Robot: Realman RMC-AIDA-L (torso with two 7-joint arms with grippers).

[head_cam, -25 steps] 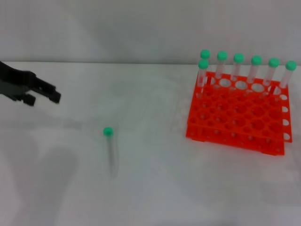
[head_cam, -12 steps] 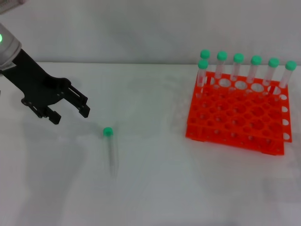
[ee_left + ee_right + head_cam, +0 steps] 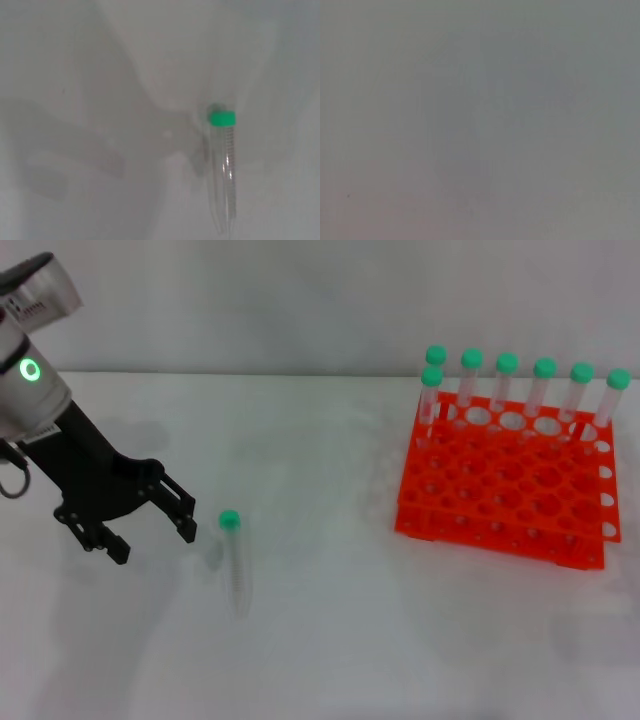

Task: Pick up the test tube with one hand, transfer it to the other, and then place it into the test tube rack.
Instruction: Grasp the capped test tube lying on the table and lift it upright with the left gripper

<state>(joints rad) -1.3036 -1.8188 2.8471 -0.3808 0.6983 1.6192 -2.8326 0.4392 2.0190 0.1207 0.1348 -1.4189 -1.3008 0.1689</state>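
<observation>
**Q:** White worktop [image 3: 330,640] and a pale grey wall behind it. What sits where?

**A:** A slim clear plastic test tube with a round green screw cap [image 3: 236,562] lies flat on the worktop, left of centre. Its long axis runs toward and away from the robot, with the cap at the far end and the tapered tip nearer. The bright orange-red plastic test tube rack [image 3: 505,490], a grid of round holes, stands well apart to the right, with green-capped tubes upright along its back edge.

**Q:** Which arm is nearer the tube?

**A:** The left. Its black claw-like end effector [image 3: 150,530] hovers just beside the tube, which lies to its right; the thin fingers are spread apart and hold nothing. The right end effector is out of sight.

**Q:** Any readable writing?

**A:** None; marks on the silver wrist are illegible.
</observation>
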